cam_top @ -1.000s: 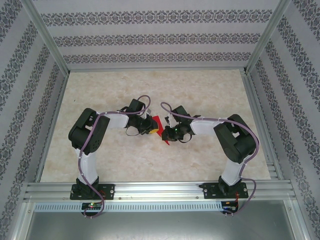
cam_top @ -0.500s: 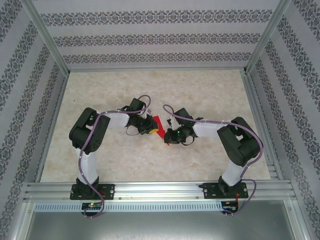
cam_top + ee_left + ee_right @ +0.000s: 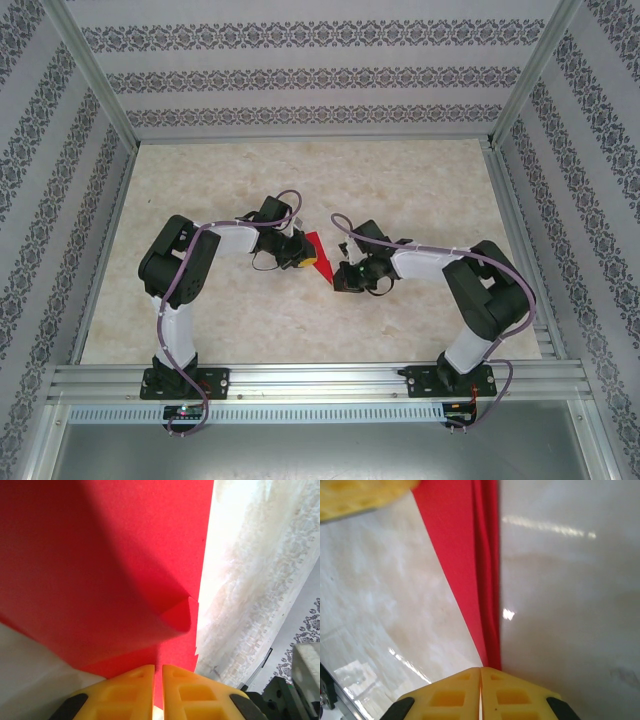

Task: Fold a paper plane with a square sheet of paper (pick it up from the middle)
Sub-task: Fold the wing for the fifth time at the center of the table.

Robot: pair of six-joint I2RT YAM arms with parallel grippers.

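left gripper [image 3: 157,670] pinching paper plane [image 3: 100,570] | right gripper [image 3: 481,672] pinching its narrow end | tip hidden

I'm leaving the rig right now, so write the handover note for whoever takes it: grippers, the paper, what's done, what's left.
Left gripper: shut on the wide end of the slim bright red paper plane.
Right gripper: shut at the plane's sharp tip. The tip runs right up to its closed jaws, but a true pinch can't be confirmed.
Plane: spans between the two grippers at mid-table, over the pale marbled tabletop. Whether it is lifted off can't be told.
Done: folded to a long narrow triangle, with layers creased along one edge.
Left: probably firming the creases and setting it down.
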